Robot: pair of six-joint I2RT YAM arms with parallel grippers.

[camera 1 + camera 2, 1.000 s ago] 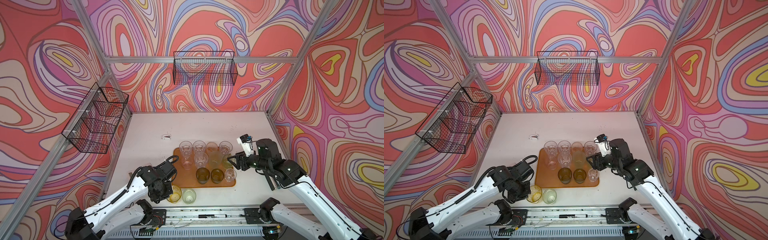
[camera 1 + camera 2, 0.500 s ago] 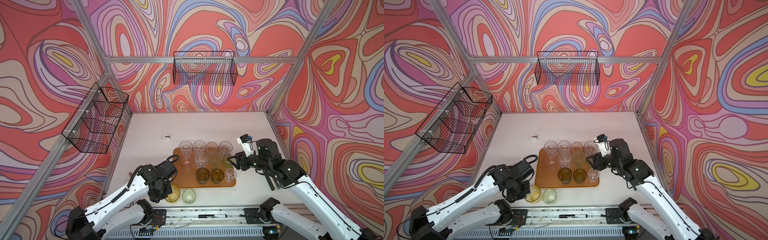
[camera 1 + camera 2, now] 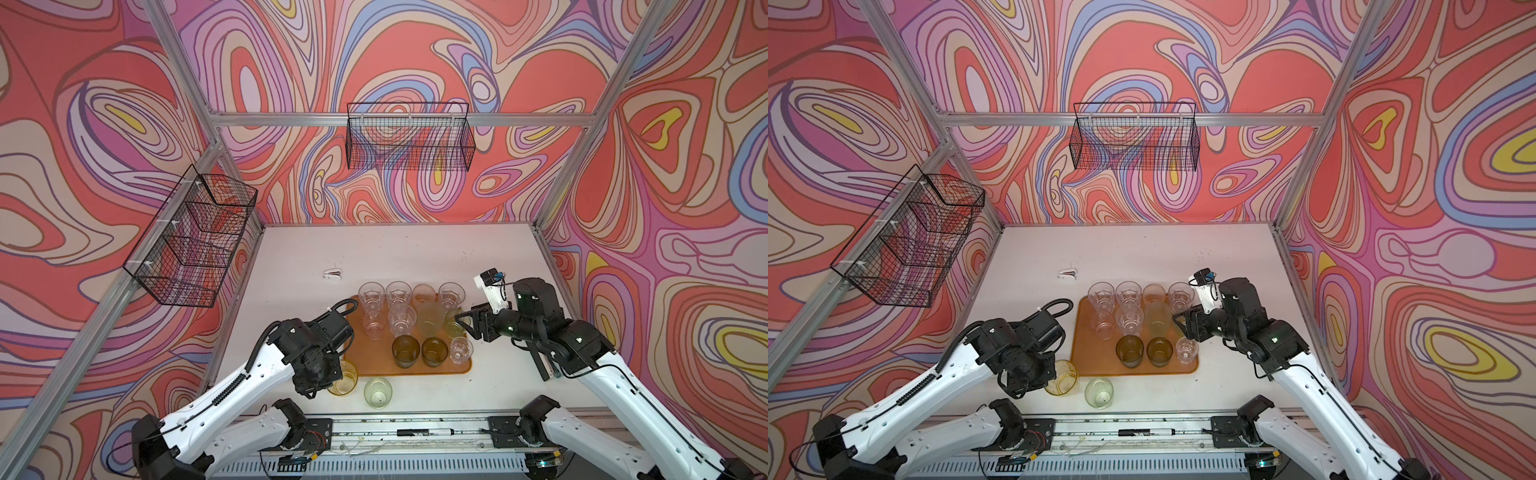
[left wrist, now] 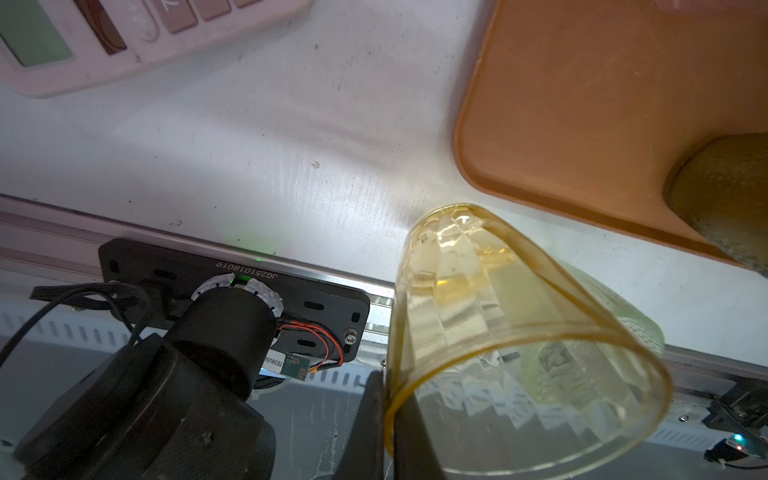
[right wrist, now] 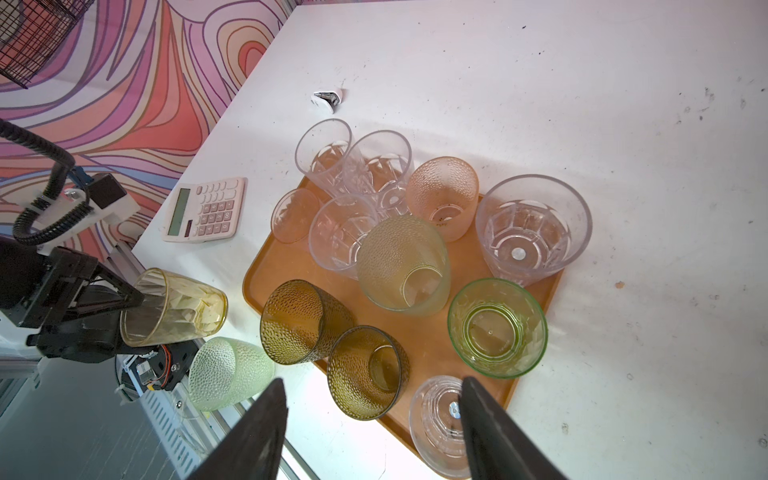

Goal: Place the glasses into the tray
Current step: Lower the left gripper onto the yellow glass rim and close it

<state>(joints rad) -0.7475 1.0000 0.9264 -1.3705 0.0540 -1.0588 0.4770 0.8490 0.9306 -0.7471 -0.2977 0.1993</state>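
Tabletop point(image 3: 374, 249) carries the tray point(image 3: 376, 357), which lies below the right tool point(image 5: 372, 382) and just beside the left tool point(image 4: 388, 399). Most glasses point(image 3: 402, 320) stand in it, closely packed.

Left tool is clamped on the rim wall of the yellow glass point(image 4: 498, 324), one finger inside, with the glass tilted and off the tray. Pale green glass point(image 3: 377, 392) stands just past it. Right tool gapes wide, holding nothing.

Assessment: the yellow glass looks light, rigid, smooth-walled and probably slippery and breakable. A rim pinch lets it swing.

A calculator point(image 5: 204, 210) and possibly a white clip point(image 3: 333, 273) lie on the table point(image 3: 395, 249).
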